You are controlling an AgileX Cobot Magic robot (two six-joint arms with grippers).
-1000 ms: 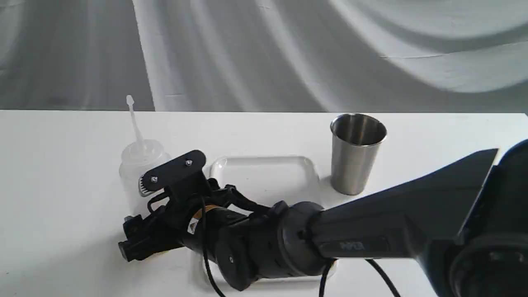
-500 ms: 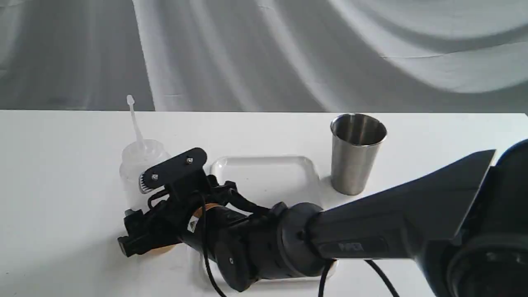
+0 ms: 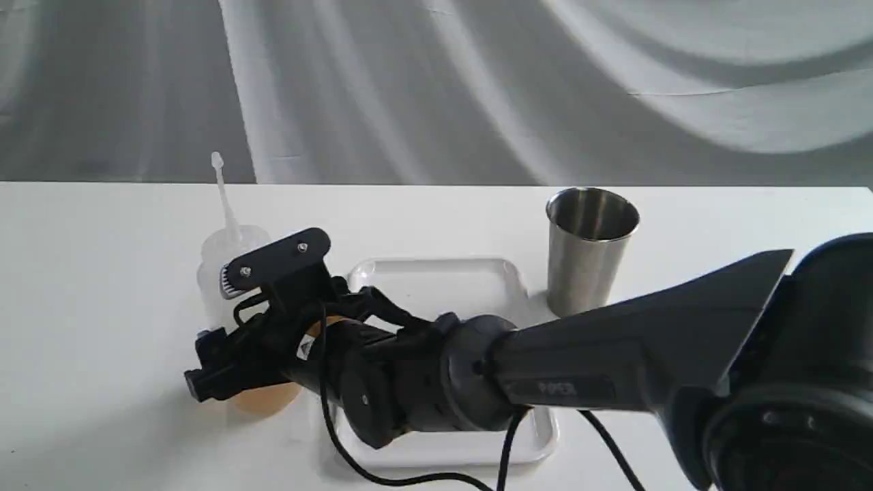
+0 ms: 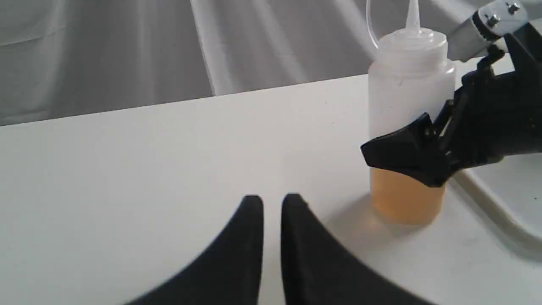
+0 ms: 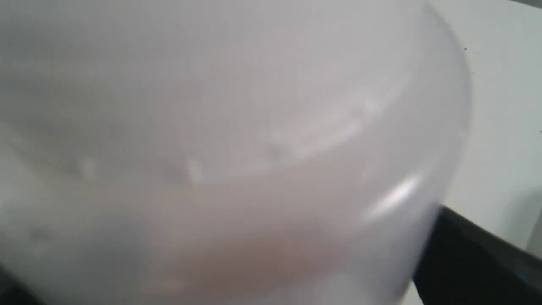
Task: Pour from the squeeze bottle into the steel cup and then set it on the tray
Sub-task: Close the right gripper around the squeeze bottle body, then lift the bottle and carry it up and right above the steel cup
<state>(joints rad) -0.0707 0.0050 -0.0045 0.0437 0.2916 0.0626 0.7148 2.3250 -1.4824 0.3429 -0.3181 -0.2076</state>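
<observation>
The squeeze bottle (image 3: 217, 262) stands upright left of the tray (image 3: 436, 279), amber liquid in its lower part and its thin nozzle pointing up. My right gripper (image 3: 215, 334) reaches across from the right and is closing around the bottle's middle, one finger on each side. The left wrist view shows the same gripper around the bottle (image 4: 408, 84), whose base is at or just above the table. The bottle's wall (image 5: 233, 148) fills the right wrist view. The steel cup (image 3: 586, 252) stands upright right of the tray. My left gripper (image 4: 272, 203) is shut and empty, well above the table, away from the bottle.
The white table (image 3: 102, 273) carries everything, and a grey draped backdrop hangs behind it. My right arm lies across the front half of the tray and hides it. A black cable hangs from the arm near the table's front edge. The tray's corner (image 4: 504, 190) sits beside the bottle.
The right gripper, closing around the bottle, has moved slightly up and to the left. More of the amber base now shows beneath the lower finger. The cup and tray have not moved.
</observation>
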